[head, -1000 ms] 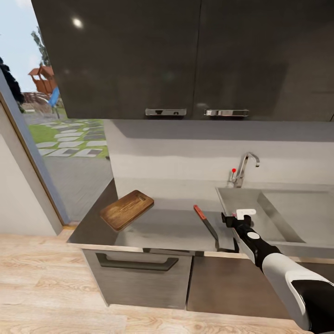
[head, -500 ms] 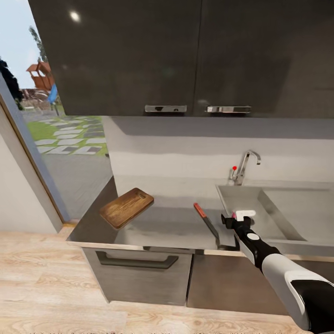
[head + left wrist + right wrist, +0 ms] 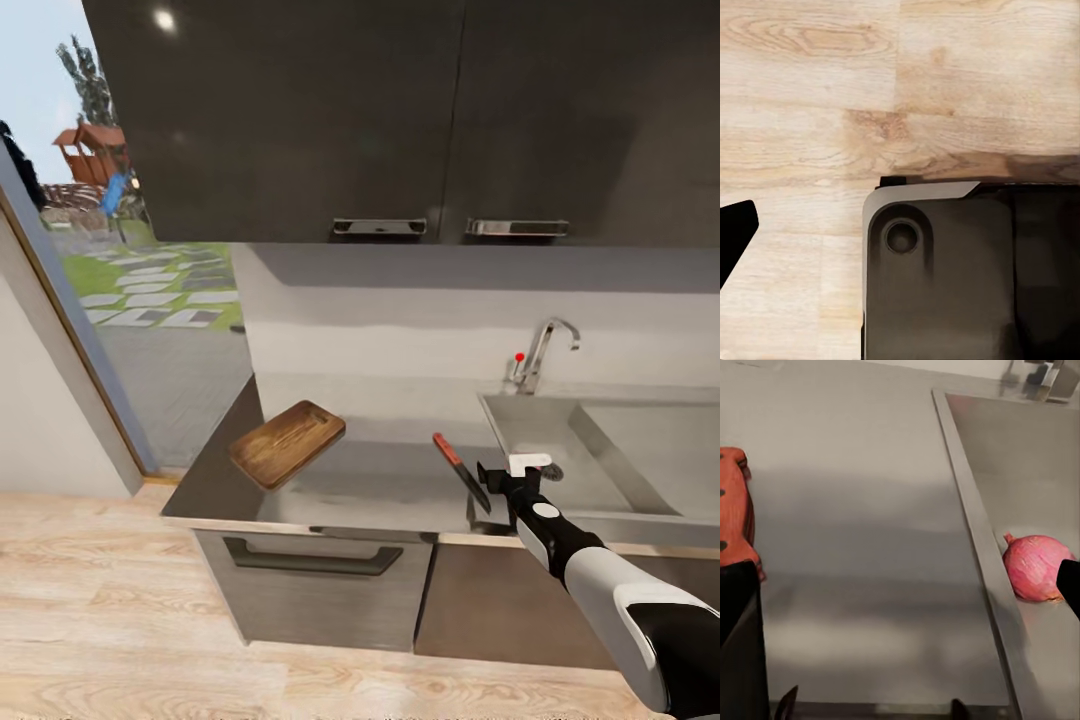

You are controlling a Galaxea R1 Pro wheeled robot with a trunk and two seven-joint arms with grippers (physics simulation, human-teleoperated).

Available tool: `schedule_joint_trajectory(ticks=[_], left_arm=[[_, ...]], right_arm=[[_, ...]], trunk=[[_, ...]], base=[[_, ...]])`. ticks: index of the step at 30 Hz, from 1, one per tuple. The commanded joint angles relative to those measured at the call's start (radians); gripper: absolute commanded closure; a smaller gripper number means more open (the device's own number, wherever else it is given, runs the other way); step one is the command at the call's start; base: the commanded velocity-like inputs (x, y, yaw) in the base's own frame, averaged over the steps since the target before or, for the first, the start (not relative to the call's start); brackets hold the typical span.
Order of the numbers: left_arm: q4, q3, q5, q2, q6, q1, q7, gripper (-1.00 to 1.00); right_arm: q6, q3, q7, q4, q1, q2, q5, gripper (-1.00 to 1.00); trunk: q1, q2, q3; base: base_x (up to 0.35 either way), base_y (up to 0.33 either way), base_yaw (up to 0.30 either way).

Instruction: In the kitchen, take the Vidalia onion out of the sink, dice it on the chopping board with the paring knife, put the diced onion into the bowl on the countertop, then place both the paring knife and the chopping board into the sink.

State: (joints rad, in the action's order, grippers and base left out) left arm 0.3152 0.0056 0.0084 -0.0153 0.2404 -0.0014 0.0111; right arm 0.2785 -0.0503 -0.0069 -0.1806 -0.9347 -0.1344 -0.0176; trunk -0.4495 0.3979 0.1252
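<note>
- Far left in the head view, a tall window [image 3: 120, 300] gives onto a garden with stepping stones, and light wooden floor [image 3: 90, 600] runs under the cabinets.
- The left wrist view looks straight down at that wooden floor, with a dark rounded body panel [image 3: 960, 277] of the robot across it. One black fingertip [image 3: 735, 229] of the left end effector pokes in at the edge; I cannot tell whether that end effector is spread or pressed together.
- On the left end of the grey worktop [image 3: 370, 485] lies the chopping board [image 3: 288, 443], flat and angled, one corner close to the worktop's front edge.
- Moving right, the paring knife [image 3: 461, 471] lies on the worktop, red handle toward the wall, blade pointing toward the front edge, well apart from the board.
- Just beside the knife's blade hangs the right end effector [image 3: 512, 478], above the strip of worktop next to the sink's [image 3: 600, 470] left rim. Its fingers look spread, with nothing between them.
- The right wrist view confirms it: one dark finger [image 3: 739, 645] beside the knife's red handle, the other at the opposite edge of the picture, the bare worktop between them.
- There is the Vidalia onion [image 3: 1035, 568], pink and round, on the steel floor inside the sink, just past the rim, close to the far finger.
- At the back of the sink stands the chrome tap [image 3: 545, 350] with its red knob.
- Dark wall cabinets [image 3: 400, 120] with two bar handles hang above it all.
</note>
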Motion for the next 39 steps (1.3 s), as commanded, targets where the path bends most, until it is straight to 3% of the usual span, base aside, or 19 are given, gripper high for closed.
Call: schedule_joint_trajectory(ticks=[1,17,39], left_arm=[[0.001,0.001,0.001,0.000,0.002,0.000,0.001,-1.00],[0.001,0.001,0.001,0.000,0.002,0.000,0.001,-1.00],[0.001,0.001,0.001,0.000,0.002,0.000,0.001,-1.00]], right_arm=[[0.003,-0.005,-0.001,0.001,-0.001,0.000,-0.002,-1.00],[0.004,-0.005,-0.001,0.001,-0.001,-0.001,-0.002,-1.00],[0.004,-0.005,-0.001,0.001,-0.001,-0.001,-0.002,-1.00]], trunk=[[-0.001,0.002,0.003],[-0.001,0.002,0.022],[-0.001,0.002,0.023]], base=[[0.013,-0.027,0.000],[0.106,-0.112,0.000],[0.042,0.044,0.000]])
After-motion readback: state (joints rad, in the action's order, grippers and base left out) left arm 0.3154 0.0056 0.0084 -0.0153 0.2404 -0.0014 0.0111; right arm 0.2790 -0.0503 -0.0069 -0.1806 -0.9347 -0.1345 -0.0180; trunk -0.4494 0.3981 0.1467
